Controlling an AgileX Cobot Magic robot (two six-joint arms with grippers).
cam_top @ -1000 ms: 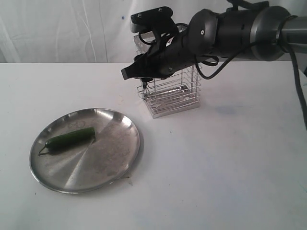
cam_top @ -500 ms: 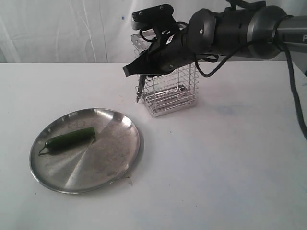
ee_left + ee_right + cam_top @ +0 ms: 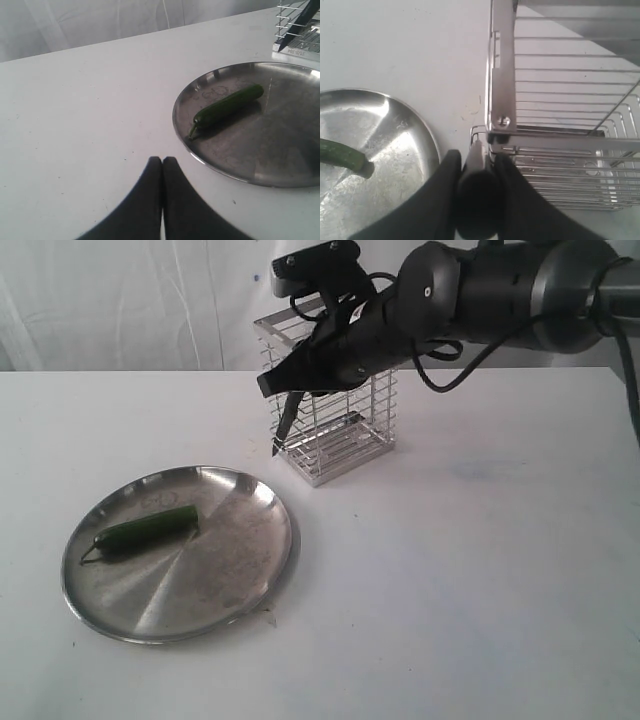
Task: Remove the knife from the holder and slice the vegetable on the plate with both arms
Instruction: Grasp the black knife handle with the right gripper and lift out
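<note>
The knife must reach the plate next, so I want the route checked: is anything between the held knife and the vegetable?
Nothing visible. The right gripper holds the knife beside the holder; only bare table separates it from the plate and vegetable.

Slender dark-green vegetable (image 3: 146, 530) with a thin stem tip, on a round, shiny silver stainless-steel plate (image 3: 240, 570). Tall basket holder (image 3: 335, 425) of bright silver horizontal wires. Slim all-black knife (image 3: 286, 418). Matte black right gripper (image 3: 270, 388); black left gripper (image 3: 162, 165). Plain white tabletop (image 3: 480, 570); white backdrop.
</note>
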